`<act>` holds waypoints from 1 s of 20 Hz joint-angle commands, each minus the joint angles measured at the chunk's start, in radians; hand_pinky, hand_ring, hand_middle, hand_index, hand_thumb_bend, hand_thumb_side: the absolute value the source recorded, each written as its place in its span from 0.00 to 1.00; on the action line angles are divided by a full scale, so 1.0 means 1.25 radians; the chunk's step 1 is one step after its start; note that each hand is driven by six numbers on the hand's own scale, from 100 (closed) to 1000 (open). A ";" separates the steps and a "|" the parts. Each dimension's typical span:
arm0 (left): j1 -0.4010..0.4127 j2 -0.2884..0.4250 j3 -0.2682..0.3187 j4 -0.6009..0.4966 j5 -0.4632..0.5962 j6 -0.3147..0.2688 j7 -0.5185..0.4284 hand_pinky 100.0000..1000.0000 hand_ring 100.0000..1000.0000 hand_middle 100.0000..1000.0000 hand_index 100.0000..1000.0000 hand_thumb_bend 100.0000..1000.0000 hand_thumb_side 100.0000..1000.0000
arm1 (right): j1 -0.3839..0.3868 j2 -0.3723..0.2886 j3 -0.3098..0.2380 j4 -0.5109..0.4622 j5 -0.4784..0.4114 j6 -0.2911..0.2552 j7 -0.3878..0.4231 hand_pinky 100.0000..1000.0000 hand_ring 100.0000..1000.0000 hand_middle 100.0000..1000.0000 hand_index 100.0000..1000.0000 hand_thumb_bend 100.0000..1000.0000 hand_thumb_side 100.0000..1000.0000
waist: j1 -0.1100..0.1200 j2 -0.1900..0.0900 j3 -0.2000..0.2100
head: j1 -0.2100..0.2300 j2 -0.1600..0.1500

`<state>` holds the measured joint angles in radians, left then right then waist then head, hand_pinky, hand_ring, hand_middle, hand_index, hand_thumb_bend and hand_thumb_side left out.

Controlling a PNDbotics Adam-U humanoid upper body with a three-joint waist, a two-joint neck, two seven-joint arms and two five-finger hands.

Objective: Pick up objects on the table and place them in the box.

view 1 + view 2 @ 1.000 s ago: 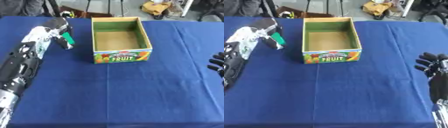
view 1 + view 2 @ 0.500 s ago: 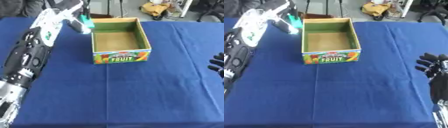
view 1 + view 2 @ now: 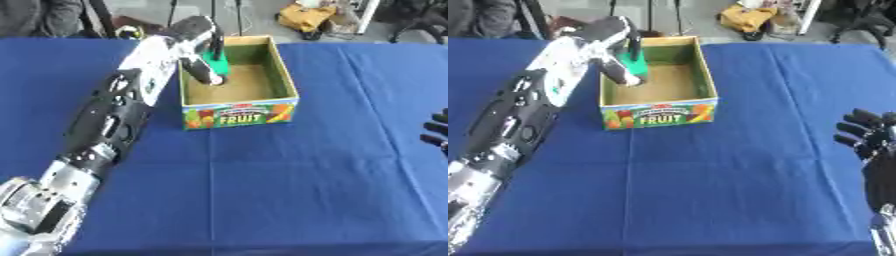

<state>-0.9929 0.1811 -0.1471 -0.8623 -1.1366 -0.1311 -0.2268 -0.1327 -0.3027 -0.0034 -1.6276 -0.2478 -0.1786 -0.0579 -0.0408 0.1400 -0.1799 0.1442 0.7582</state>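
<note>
- Since the earlier frames, the left hand has travelled from the table's left side, well apart from the box, to a position over the box's open top, and the green object has come with it.
- Left hand: fingers and thumb are curled round the green object, with a dark finger lying along its upper part; the hand has not let go.
- Green object: a small green item of unclear shape, held above the left rear part of the box interior, near the left wall. It does not touch the floor of the box.
- Box: an open cardboard carton with a fruit print on its front panel, standing upright on the blue tablecloth. Its visible floor is bare.
- Right hand: idle at the right edge of the view, fingers relaxed and spread, holding nothing, well apart from the box.
- Progress, as a judgement: the carry is done and the object is positioned for placement; release into the box is the step in hand and not yet done.
- Remaining work: no other loose object shows on the cloth in either view, so this item appears to be the last one in sight.
</note>
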 commanded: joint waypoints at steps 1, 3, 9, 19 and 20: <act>-0.010 -0.007 0.011 0.017 -0.043 0.000 0.047 0.61 0.48 0.41 0.61 0.06 0.14 | -0.012 -0.008 -0.001 -0.009 -0.002 -0.001 0.004 0.70 0.73 0.69 0.77 0.00 1.00 | 0.000 -0.009 -0.003 | 0.003 -0.007; -0.007 -0.010 0.009 0.028 -0.053 -0.010 0.062 0.65 0.56 0.49 0.68 0.09 0.20 | -0.012 -0.007 -0.001 -0.008 -0.002 -0.001 0.004 0.70 0.73 0.69 0.77 0.00 1.00 | 0.000 -0.008 -0.003 | 0.002 -0.007; 0.009 -0.008 0.012 0.038 -0.037 -0.073 0.023 0.89 0.89 0.86 0.91 0.91 1.00 | -0.010 -0.005 -0.003 -0.008 -0.002 -0.001 0.003 0.70 0.73 0.69 0.77 0.00 1.00 | -0.001 -0.009 0.000 | 0.000 -0.010; 0.074 0.090 0.017 -0.267 0.405 -0.106 0.229 0.86 0.78 0.76 0.78 0.72 1.00 | -0.001 -0.008 -0.011 -0.008 0.000 -0.002 -0.003 0.70 0.73 0.69 0.77 0.00 1.00 | 0.000 -0.016 0.023 | -0.014 -0.009; 0.091 0.108 0.015 -0.313 0.473 -0.104 0.231 0.84 0.76 0.74 0.77 0.70 1.00 | 0.000 -0.009 -0.012 -0.008 0.000 -0.002 -0.004 0.70 0.73 0.69 0.77 0.00 1.00 | 0.001 -0.017 0.026 | -0.016 -0.009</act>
<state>-0.8639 0.2741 -0.1261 -1.1752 -0.6357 -0.2589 0.0420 -0.1282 -0.2950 -0.0068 -1.6273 -0.2478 -0.1802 -0.0588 -0.0391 0.1340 -0.1443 0.1283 0.7534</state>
